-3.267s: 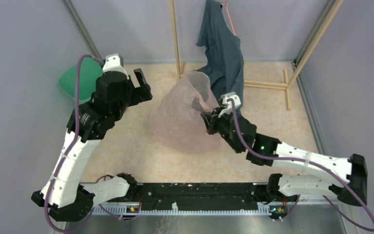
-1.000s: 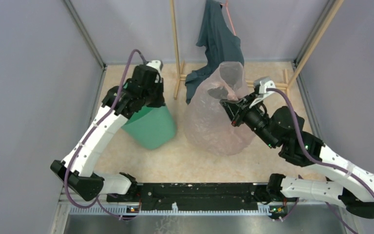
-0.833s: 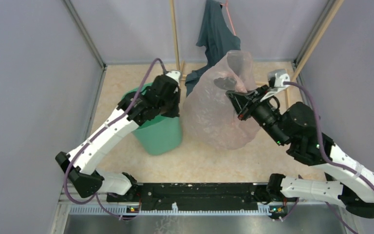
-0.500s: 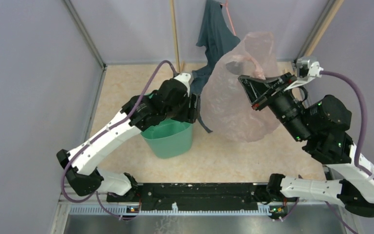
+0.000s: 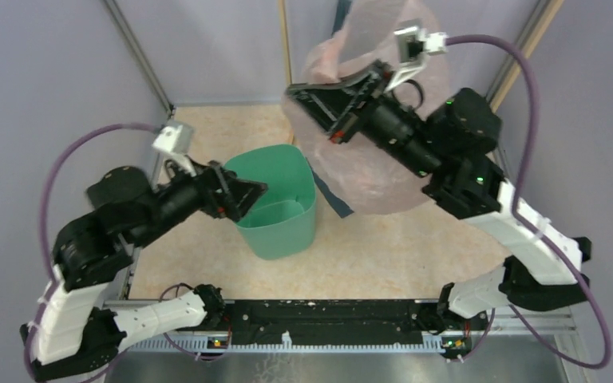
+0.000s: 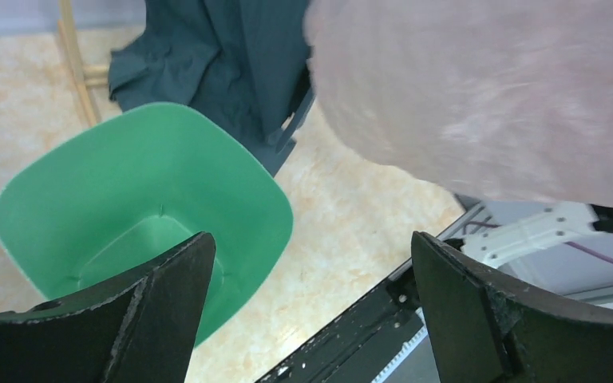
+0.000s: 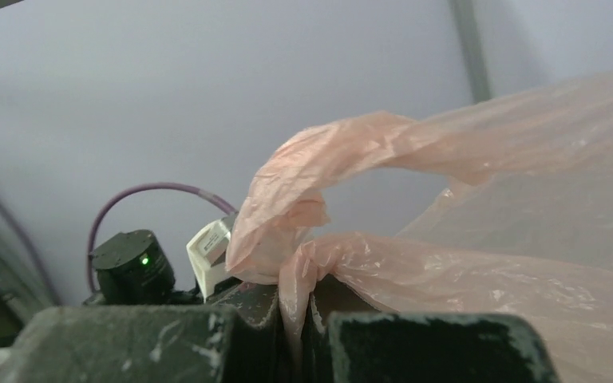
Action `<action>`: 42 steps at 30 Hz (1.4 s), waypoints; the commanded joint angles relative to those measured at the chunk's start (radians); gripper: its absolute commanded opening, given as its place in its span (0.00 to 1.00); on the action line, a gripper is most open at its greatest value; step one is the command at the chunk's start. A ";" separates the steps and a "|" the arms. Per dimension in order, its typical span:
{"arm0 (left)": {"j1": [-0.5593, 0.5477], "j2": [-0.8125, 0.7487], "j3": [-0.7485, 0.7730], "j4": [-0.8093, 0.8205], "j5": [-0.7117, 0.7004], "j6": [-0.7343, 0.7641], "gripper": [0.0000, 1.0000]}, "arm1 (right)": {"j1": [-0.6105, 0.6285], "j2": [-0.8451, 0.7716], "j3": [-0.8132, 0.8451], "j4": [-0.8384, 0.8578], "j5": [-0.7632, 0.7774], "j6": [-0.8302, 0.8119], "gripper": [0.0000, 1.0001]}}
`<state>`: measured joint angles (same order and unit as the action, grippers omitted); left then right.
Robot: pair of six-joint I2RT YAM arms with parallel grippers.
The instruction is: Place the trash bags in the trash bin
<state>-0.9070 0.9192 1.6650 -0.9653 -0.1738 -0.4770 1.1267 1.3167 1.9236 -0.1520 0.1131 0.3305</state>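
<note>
Right wrist – right gripper (image 7: 302, 327) pressed together on a fold of the pink trash bag (image 5: 383, 183) | top external – bag dangles up high, above and just right of the green trash bin (image 5: 279, 235) | bin upright on the beige floor | left gripper (image 6: 307, 255) spread wide, gripping nothing, hovering over the bin's left rim

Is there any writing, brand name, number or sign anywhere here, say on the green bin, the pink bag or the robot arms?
None legible: no word, number, brand or sign can be read in any view.
The trash bin is plain mint green, the trash bag is plain pale pink film, and the dark garment has no print.
The arms carry no readable lettering, only a small printed label and a small green light.
</note>
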 commanded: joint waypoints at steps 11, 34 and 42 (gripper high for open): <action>0.011 -0.379 -0.068 0.103 0.100 -0.035 0.98 | 0.128 0.144 0.067 0.295 0.114 0.390 0.00; 0.076 -0.126 0.119 -0.054 -0.112 -0.151 0.98 | -0.197 -0.180 -0.414 -0.103 0.035 0.298 0.00; 0.077 0.037 0.190 -0.143 -0.359 -0.181 0.93 | -0.205 -0.217 -0.326 -0.217 -0.082 0.254 0.00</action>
<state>-0.8330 0.9173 1.8305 -1.0630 -0.3725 -0.6273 0.9325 1.1316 1.5284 -0.3111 0.1257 0.6224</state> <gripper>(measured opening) 0.939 0.005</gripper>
